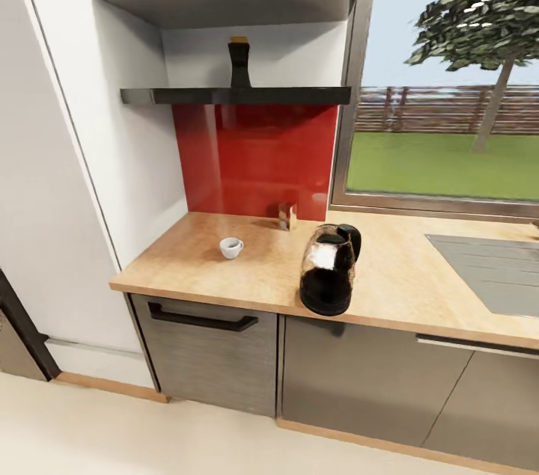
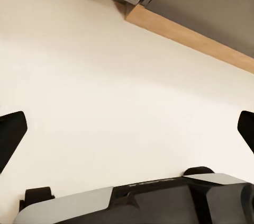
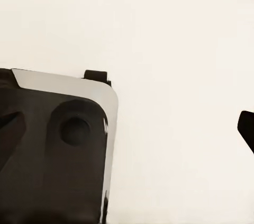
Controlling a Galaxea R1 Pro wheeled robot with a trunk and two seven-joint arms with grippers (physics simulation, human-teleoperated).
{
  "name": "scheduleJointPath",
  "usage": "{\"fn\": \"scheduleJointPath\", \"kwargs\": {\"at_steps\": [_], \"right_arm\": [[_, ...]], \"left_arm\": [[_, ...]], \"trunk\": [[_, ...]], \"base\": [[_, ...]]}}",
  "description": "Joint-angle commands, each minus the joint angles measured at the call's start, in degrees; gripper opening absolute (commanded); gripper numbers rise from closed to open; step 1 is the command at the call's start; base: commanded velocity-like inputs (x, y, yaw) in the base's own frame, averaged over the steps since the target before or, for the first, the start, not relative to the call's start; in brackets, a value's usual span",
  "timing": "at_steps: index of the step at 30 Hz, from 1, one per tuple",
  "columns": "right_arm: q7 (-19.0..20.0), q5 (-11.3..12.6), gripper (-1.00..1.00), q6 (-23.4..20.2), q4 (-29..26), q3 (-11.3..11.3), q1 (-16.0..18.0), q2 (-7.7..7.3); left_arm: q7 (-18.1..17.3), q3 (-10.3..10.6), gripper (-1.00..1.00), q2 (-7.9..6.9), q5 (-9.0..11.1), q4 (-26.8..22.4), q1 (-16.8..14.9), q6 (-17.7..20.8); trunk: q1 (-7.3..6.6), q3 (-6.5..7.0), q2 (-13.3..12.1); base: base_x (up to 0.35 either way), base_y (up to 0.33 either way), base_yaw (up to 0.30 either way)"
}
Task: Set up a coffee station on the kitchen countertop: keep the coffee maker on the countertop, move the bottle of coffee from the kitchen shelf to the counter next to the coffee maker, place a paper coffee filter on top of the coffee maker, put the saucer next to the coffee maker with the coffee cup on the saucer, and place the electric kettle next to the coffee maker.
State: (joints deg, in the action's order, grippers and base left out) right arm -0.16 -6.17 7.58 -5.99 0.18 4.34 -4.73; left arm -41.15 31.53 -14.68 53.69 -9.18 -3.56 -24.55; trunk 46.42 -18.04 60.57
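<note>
Beige worktop (image 1: 224,273) carried the electric kettle (image 1: 329,269) near its front edge, the coffee cup (image 1: 230,247) to its left, and a small jar (image 1: 287,216) against the red backsplash (image 1: 254,161). Bottle of coffee (image 1: 239,63) stood on the lower kitchen shelf (image 1: 236,96). Left gripper (image 2: 127,128) was spread wide over pale floor (image 2: 106,86); right gripper's (image 3: 244,128) state could not be told.

Tabletop (image 1: 224,273): light beige wood-look. Cabinet fronts (image 1: 359,370): glossy grey. Backsplash (image 1: 254,161): red. Shelf (image 1: 236,96): dark grey. Bottle (image 1: 239,63): dark, yellow cap. Cup (image 1: 230,247): white. Kettle (image 1: 329,271): clear glass, black base. Small object (image 1: 287,216) by the backsplash: possibly brown; indistinct.
</note>
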Motion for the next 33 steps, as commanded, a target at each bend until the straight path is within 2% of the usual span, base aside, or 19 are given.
{"fn": "scheduleJointPath", "kwargs": {"at_steps": [1,12,13,17,20,27,33], "right_arm": [[0.0,-0.5,1.00,0.2,2.0,0.0,0.1,0.03],[0.0,-0.4,1.00,0.2,3.8,-0.1,0.1,0.01],[0.1,-0.4,1.00,0.1,4.0,0.0,0.1,0.76],[0.2,-0.2,1.00,0.0,4.0,-0.1,0.1,2.16],[0.2,0.2,1.00,-0.1,4.2,-0.3,0.1,2.64],[0.2,1.5,1.00,0.1,3.7,-0.7,0.1,2.37],[0.1,1.4,1.00,0.2,3.6,-0.4,0.1,2.42]], "left_arm": [[-0.1,0.5,1.00,-0.01,0.4,0.0,0.0,-0.3],[0.2,0.6,1.00,0.22,0.4,0.0,0.0,-0.2],[0.3,0.6,1.00,0.25,0.4,0.0,0.0,-0.1],[0.3,0.6,1.00,0.26,0.4,0.0,0.0,-0.1],[0.3,0.6,1.00,0.28,0.4,0.0,0.0,-0.1],[0.4,0.6,1.00,0.82,0.4,0.0,0.0,-0.1],[0.4,0.6,1.00,0.95,0.4,0.0,0.0,-0.1]], "trunk": [[0.00,-0.07,0.0],[0.00,-0.07,0.0],[0.00,-0.07,0.0],[0.00,-0.07,0.0],[0.00,-0.07,0.0],[0.00,-0.07,0.0],[0.00,-0.07,0.0]], "base": [[0.000,0.213,-0.002],[0.000,0.075,-0.001],[0.000,0.004,0.000],[0.000,0.002,0.000],[0.000,0.000,0.000],[0.000,0.000,-0.004],[0.000,0.000,-0.182]]}}
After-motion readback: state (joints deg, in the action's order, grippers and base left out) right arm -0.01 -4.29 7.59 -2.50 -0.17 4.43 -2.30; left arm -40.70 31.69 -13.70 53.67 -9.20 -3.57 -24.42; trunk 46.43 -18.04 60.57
